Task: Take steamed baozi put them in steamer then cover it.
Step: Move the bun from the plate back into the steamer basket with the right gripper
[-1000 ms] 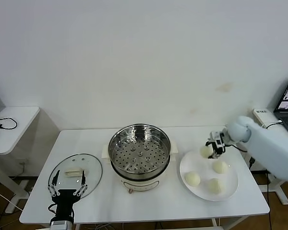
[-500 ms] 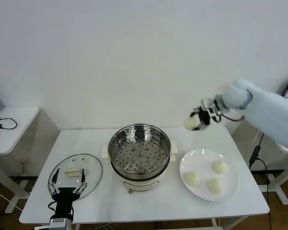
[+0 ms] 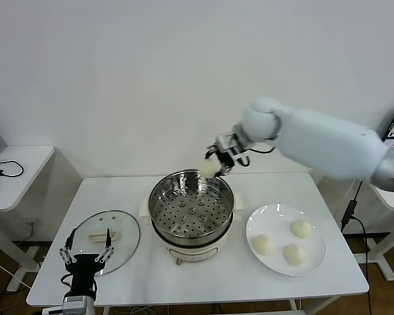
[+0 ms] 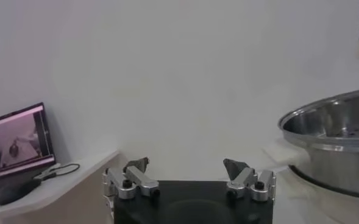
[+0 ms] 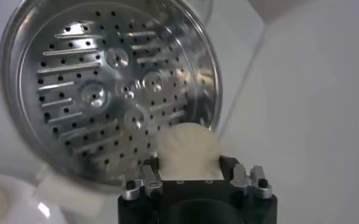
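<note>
The round shiny stainless-steel steamer (image 3: 191, 209) is silver, its inner tray dotted with dark holes, on a cream-white base. The small dome-shaped buns (image 3: 293, 253) are pale cream-white, lying on a flat white plate (image 3: 317, 263). The round clear glass lid (image 3: 126, 233) has a metal rim and cream-white handle. The desk (image 3: 328, 282) is white. The right tool (image 3: 218, 163), black and silver, holds one cream bun (image 5: 188, 148).

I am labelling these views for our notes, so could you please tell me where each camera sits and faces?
Head view: on the head, looking down at the table; both arms show.
Left wrist view: on the left arm, low, facing the wall; its open left end effector shows.
Right wrist view: above the steamer; the right end effector grips a baozi.
All three share the steamer.
</note>
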`<control>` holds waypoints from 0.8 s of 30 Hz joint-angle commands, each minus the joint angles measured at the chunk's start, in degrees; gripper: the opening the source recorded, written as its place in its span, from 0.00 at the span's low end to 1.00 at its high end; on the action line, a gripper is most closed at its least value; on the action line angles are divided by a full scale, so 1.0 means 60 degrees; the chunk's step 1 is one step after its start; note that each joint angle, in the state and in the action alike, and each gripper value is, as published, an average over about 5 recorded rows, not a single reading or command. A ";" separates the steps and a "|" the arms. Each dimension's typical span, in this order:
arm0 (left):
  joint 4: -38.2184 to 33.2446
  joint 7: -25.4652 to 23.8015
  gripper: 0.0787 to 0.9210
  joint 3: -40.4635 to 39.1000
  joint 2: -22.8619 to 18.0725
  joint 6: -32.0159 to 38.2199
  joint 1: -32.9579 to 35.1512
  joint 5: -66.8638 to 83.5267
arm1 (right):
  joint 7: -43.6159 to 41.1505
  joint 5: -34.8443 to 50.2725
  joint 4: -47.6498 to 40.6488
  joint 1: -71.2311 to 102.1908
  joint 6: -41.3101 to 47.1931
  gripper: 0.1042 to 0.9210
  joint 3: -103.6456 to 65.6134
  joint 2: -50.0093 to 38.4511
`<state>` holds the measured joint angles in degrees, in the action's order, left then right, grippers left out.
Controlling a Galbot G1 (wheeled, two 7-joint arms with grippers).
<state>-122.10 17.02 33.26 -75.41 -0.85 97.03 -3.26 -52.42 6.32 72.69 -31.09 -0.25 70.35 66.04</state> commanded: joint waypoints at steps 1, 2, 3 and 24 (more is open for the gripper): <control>-0.0010 0.0007 0.88 0.0034 -0.0003 0.0007 0.0008 0.0021 | 0.0294 -0.1704 -0.0842 0.0515 -0.1991 0.64 0.0592 0.1207; -0.0020 0.0009 0.88 0.0047 -0.0009 0.0008 0.0014 0.0023 | 0.0339 -0.1915 -0.0986 0.0605 -0.2217 0.64 0.0578 0.1216; -0.0031 0.0011 0.88 0.0058 -0.0015 0.0007 0.0018 0.0024 | 0.0385 -0.2145 -0.1137 0.0693 -0.2460 0.64 0.0553 0.1223; -0.0204 0.0031 0.88 0.0095 -0.0018 -0.0009 0.0001 0.0013 | 0.1436 -0.3816 -0.2820 0.1601 -0.4303 0.71 -0.0035 0.1674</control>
<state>-123.33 17.19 33.79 -75.56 -0.89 97.04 -3.21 -45.54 -14.12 58.81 -22.95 -22.14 70.45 74.77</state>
